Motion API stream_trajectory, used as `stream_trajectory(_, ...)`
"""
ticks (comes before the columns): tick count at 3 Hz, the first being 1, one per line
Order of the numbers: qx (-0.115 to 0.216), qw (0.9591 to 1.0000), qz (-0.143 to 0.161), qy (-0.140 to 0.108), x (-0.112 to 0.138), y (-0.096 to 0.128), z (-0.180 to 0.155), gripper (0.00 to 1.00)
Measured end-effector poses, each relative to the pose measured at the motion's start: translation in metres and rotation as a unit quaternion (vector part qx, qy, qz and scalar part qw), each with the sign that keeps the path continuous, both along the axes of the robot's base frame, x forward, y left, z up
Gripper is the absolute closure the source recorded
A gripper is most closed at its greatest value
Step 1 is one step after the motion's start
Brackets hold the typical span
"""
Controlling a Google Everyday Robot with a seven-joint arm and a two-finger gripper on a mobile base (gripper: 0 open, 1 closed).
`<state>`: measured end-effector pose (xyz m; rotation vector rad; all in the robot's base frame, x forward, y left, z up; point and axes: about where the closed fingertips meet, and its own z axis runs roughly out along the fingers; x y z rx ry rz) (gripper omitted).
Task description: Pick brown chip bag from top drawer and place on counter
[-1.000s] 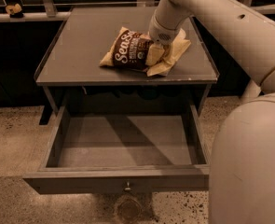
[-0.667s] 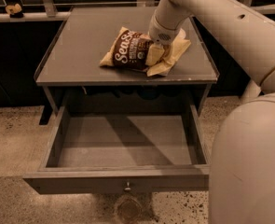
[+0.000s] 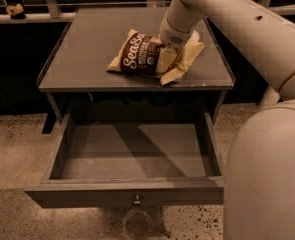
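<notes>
One bag, and we find it up top: the brown chip bag lies on the counter, right of the middle and angled, its white script lettering facing up and a pale tan end pointing toward the left front edge. The gripper is down at the bag's crumpled, pale yellowish right end, touching it. Whether it is clamped on the bag or slack, we cannot tell from here. The arm comes in from the upper right, thick and cream-coloured, sloping down to the wrist just above the bag. Below the counter, the top drawer stands pulled far out toward us, and we look straight down onto its bare grey floor, crossed by slanting shadows. The small round knob sits at the centre of the flat front panel. The robot's rounded body fills the lower right corner, overlapping the drawer's right side. We see speckled flooring to the left of the drawer, and on a ledge at the far upper left a small pale object too small to name.
</notes>
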<state>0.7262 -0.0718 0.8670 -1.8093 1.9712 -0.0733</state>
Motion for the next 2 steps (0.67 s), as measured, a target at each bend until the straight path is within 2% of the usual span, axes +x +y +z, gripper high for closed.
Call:
stream_trajectory(1,0.0,1.0,0.0,0.0,0.0,0.0,0.0,0.0)
stream_trajectory(2,0.0,1.0,0.0,0.0,0.0,0.0,-0.0001,0.0)
